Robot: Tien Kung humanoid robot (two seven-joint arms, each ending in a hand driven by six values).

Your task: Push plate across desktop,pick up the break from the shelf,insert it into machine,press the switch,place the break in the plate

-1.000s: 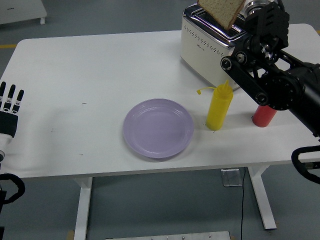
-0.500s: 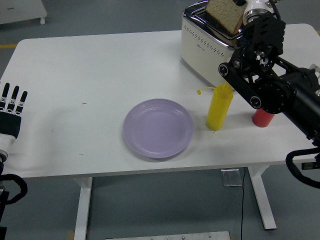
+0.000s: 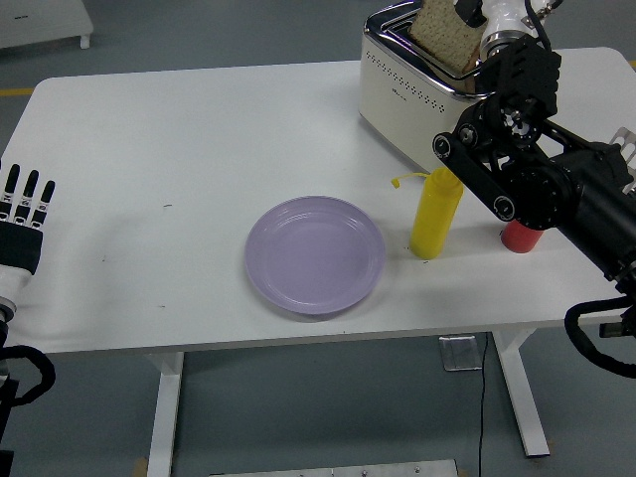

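- The left hand (image 3: 22, 224) is hovering by the table's near left edge, fingers straight and released
- The purple plate (image 3: 315, 254) is sitting near the table's middle, empty, so the final placing is left
- Far right, the right hand (image 3: 502, 35) is gripping the bread slice (image 3: 442, 35), lowering it into the toaster (image 3: 412, 94); part is showing above the slot, and the switch looks unpressed

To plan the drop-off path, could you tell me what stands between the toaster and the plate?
In the head view, the yellow bottle stands just off the direct line between toaster and plate; otherwise bare table.
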